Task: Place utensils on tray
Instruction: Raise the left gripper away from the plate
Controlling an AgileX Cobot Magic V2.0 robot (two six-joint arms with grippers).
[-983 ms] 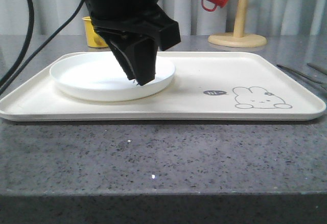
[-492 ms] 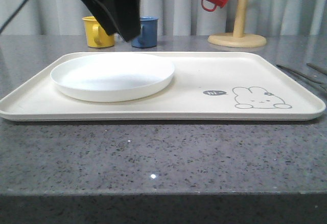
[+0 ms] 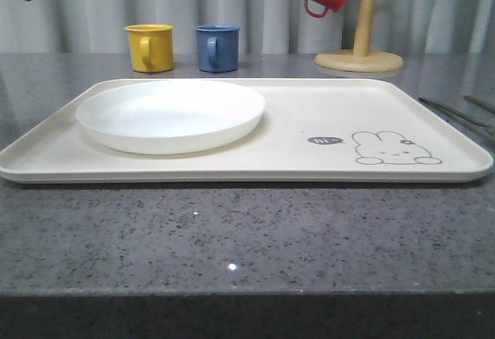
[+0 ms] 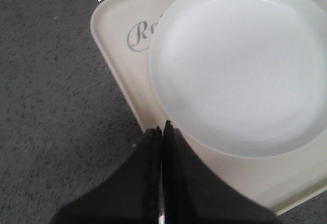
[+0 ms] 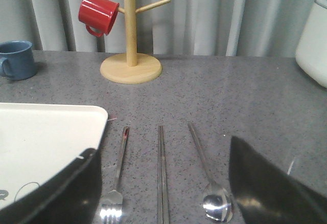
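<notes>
**Utensils off the tray, right gripper poised above them**

Utensils, slim and of shiny steel, lying side by side on the grey speckled stone counter [image 5: 245, 96], just beside the short end of the large cream rectangular tray [image 5: 46, 132]: four-tined fork [image 5: 116, 183] nearest the rim, pair of flat chopsticks [image 5: 162, 173] in the middle, oval-bowled spoon [image 5: 212, 191] farthest out. All three parallel, apart from one another, none touching the tray. Handle ends also glimpsed in the front view past the tray's right edge.

On the tray: round white plate [image 3: 170, 114] at the left end, grey bunny drawing [image 3: 394, 148] at the right, bare surface between and around it.

Right gripper [image 5: 163, 211] hovering low over the cutlery, jaws spread wide, fork and chopsticks and spoon all framed between the dark fingers, nothing held. Left gripper [image 4: 162, 132] raised above the tray's near-left corner beside the plate, jaws pressed together, empty.

Judged: placing not yet begun; pick-up of the first utensil in hand. Next move likely a descent of the right gripper onto one piece alone, probably the fork as nearest the tray. Calls for centring on a single thin handle, closing flat against the counter without nudging the neighbours, then a lift and carry to the bare area near the bunny.
</notes>
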